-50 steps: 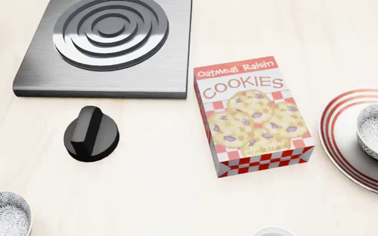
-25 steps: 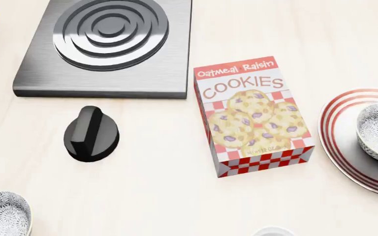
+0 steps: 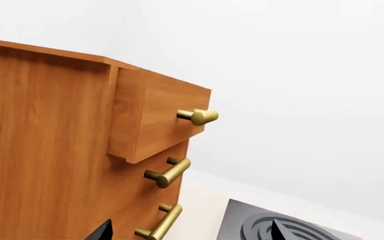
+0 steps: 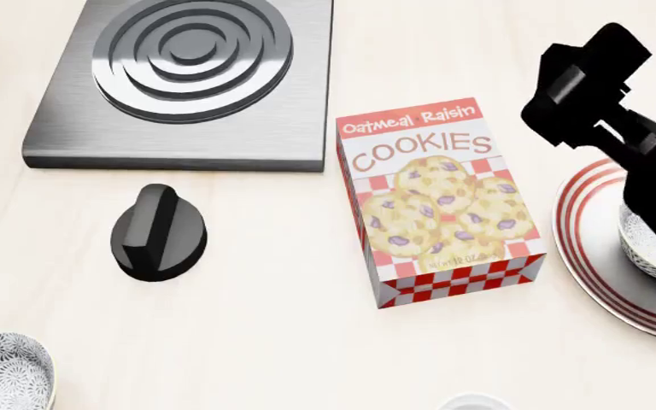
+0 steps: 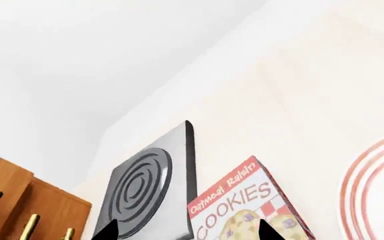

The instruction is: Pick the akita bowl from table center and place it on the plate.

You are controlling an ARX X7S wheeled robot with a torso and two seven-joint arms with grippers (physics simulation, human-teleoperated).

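The akita bowl (image 4: 651, 249) sits on the plate (image 4: 593, 256) at the right edge of the pale surface (image 4: 283, 342), partly hidden by the black right arm (image 4: 601, 85) above it. The right claw (image 5: 186, 229) shows only two dark fingertips set well apart, so it is wide and holds nothing. The left claw (image 3: 190, 231) is likewise wide, facing a wooden drawer cabinet (image 3: 58, 150). A cookie box (image 4: 436, 201) lies beside the plate; a second speckled bowl (image 4: 3, 371) rests at the near left corner, below a black knob (image 4: 157, 232) and burner (image 4: 185, 77).
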